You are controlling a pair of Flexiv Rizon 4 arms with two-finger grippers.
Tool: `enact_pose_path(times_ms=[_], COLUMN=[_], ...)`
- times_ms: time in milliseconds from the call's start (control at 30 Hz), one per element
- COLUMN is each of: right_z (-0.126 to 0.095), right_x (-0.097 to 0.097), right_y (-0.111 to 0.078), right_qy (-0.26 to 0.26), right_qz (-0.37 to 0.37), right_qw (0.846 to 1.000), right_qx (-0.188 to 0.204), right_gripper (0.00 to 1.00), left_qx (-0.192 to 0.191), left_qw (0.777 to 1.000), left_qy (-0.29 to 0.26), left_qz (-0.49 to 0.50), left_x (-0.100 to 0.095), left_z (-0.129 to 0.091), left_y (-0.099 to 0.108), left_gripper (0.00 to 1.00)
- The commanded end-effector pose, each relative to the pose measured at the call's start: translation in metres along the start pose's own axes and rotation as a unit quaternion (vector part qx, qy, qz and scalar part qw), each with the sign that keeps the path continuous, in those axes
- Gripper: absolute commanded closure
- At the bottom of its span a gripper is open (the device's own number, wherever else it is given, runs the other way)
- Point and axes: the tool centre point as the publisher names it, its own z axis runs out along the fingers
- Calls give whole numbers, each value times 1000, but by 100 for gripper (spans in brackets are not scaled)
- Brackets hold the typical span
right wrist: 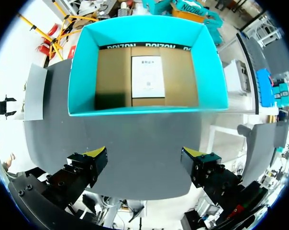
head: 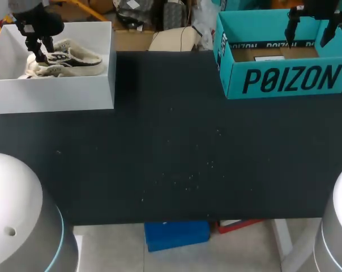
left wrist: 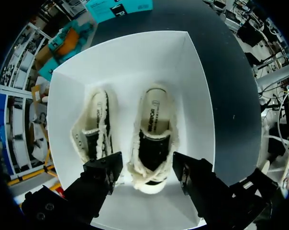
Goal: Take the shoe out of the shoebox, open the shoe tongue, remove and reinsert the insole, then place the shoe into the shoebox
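Two cream shoes with black panels and frayed edges lie side by side in a white box (head: 58,93). In the left wrist view my left gripper (left wrist: 147,173) is down in the white box (left wrist: 192,72), open, its fingers (left wrist: 104,172) straddling one end of the nearer shoe (left wrist: 154,129), close to its sides. The other shoe (left wrist: 94,129) lies beside it. From the head view the left gripper (head: 39,56) hangs over the shoes (head: 75,59). My right gripper (head: 310,37) is open and empty above the teal shoebox (head: 284,79).
In the right wrist view, the teal shoebox (right wrist: 82,72) ahead of the right gripper (right wrist: 144,165) holds only a brown floor with a white card (right wrist: 147,76). The dark tabletop (head: 171,147) lies between the two boxes.
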Motion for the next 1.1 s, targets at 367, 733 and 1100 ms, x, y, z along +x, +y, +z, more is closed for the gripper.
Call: enact_pose_path(times_ms=[367, 733, 1100], right_z=[-1, -1, -1], right_x=[0, 0, 0], right_y=[0, 0, 0], right_qy=[0, 0, 0], right_qz=[0, 0, 0], right_qw=[1000, 1000, 1000], right_qx=[0, 0, 0], right_gripper=[0, 0, 0], left_qx=[-4, -2, -7], left_qw=[1000, 999, 999], left_qy=[23, 39, 45], left_qz=[-4, -11, 15], left_x=[-27, -31, -23], left_z=[68, 106, 118], left_y=[0, -3, -9], left_gripper=[47, 56, 100])
